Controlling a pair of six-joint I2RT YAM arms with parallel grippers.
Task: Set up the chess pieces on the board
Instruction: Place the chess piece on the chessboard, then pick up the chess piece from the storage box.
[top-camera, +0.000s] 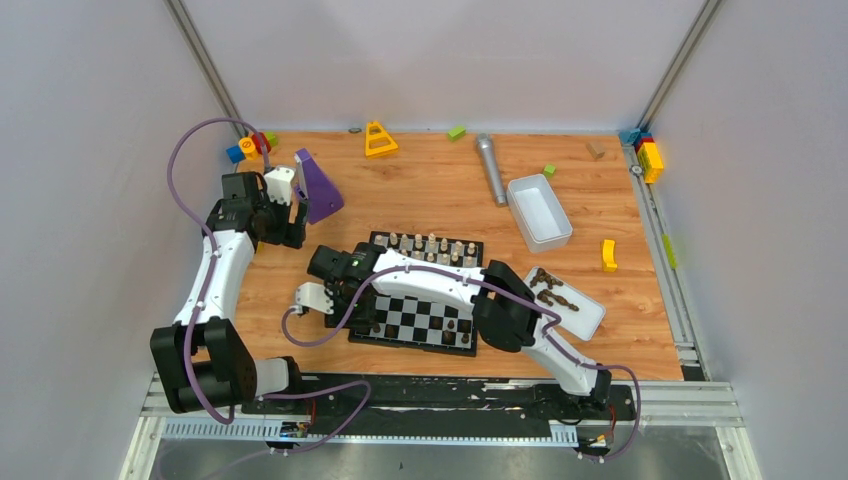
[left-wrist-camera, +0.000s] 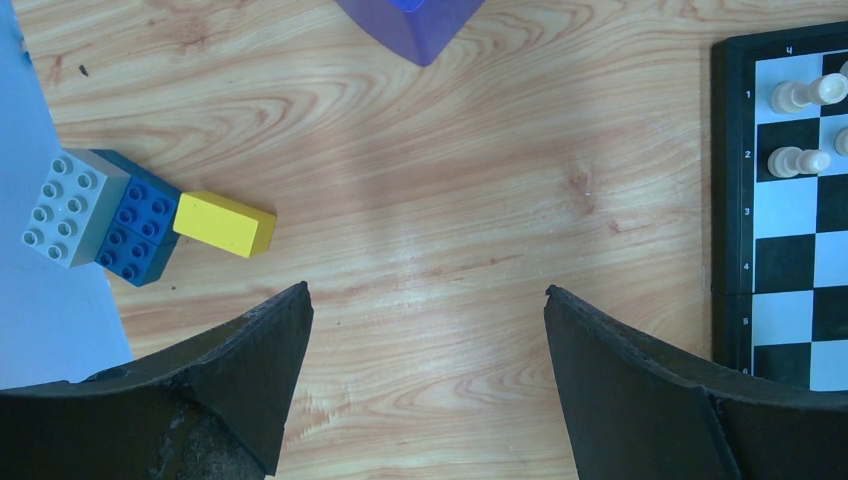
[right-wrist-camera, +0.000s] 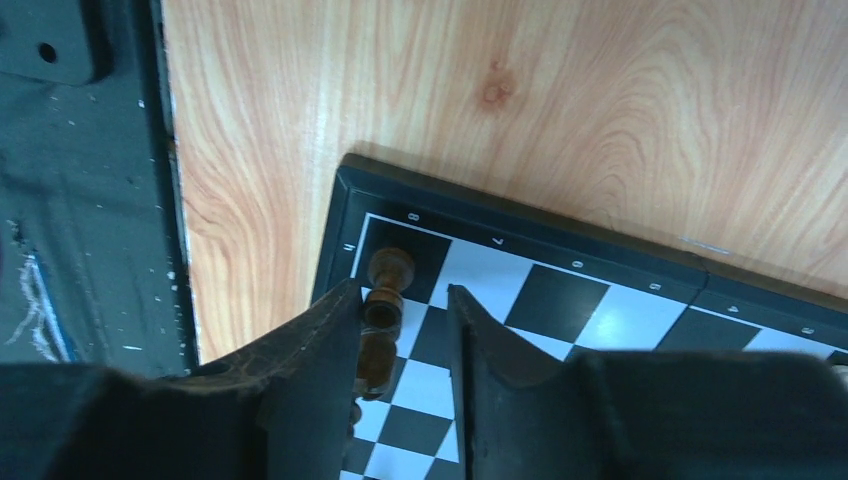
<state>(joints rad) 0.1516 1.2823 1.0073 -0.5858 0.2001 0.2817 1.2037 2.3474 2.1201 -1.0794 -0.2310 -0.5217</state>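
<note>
At board (right-wrist-camera: 560, 300) corner, right tool (right-wrist-camera: 402, 290) stood slightly apart round a dark piece (right-wrist-camera: 390, 268), unclamped; left tool (left-wrist-camera: 428, 292) gaped empty. Piece was prob. light, tippy: grip at mid-body.

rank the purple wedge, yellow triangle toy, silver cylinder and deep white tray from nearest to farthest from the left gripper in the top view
1. purple wedge: right beside the left gripper
2. yellow triangle toy: toward the back, left of centre
3. silver cylinder: toward the back, right of centre
4. deep white tray: just right of the cylinder, farthest
</note>
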